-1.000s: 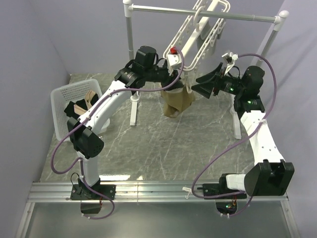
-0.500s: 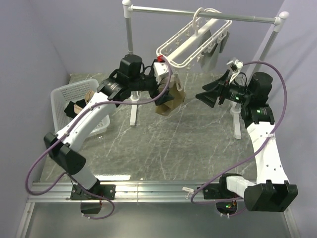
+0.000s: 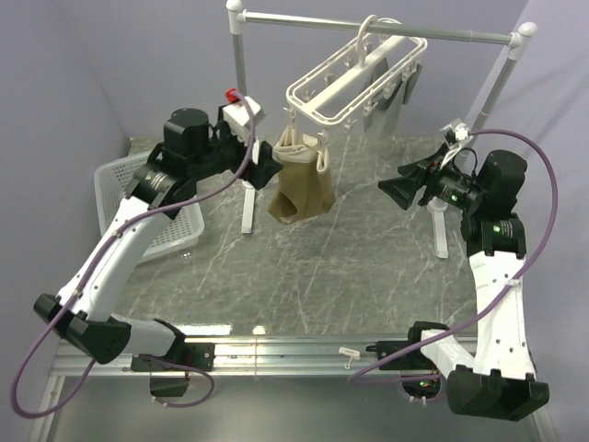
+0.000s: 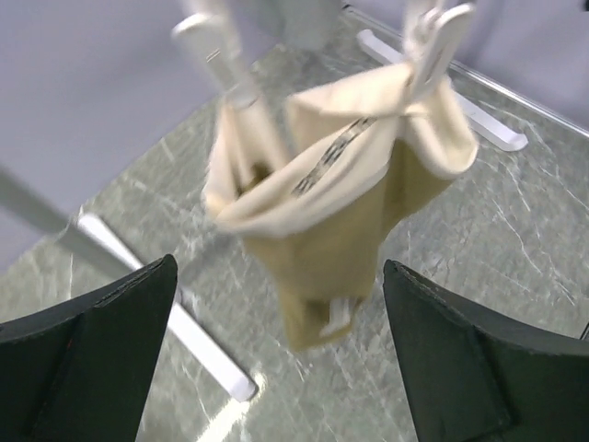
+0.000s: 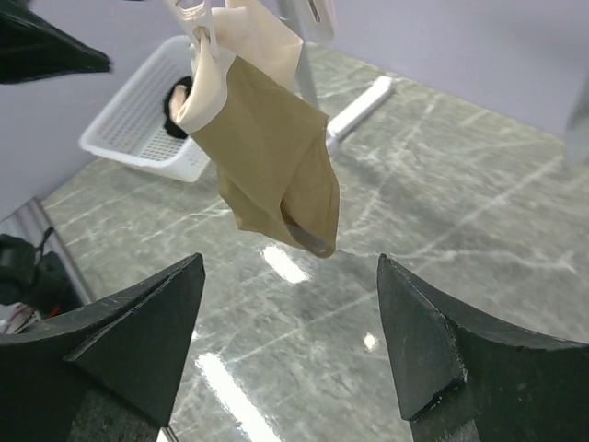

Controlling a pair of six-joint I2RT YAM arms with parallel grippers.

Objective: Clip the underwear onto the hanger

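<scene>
The tan underwear [image 3: 299, 184] hangs by its pale waistband from two clips at the near-left corner of the white hanger [image 3: 313, 103], clear of the table. My left gripper [image 3: 265, 172] is open just left of it, touching nothing. In the left wrist view the underwear [image 4: 340, 221] hangs blurred ahead of the wide-open left gripper [image 4: 279, 267], a clip [image 4: 440, 37] biting the waistband. My right gripper [image 3: 405, 189] stands open well to the right. The right wrist view shows the underwear [image 5: 271, 157] beyond that empty right gripper [image 5: 290, 261].
The hanger's hook is over the silver rail stand [image 3: 304, 17], whose feet [image 3: 247, 207] rest on the marble table. A grey garment [image 3: 391, 87] hangs at the hanger's far end. A white basket [image 3: 118, 175] with black and beige cloth stands at the left.
My left gripper has opened and drawn back to the left, leaving the underwear on the clips. The hanger has swung back toward level. The right gripper has backed off to the right.
</scene>
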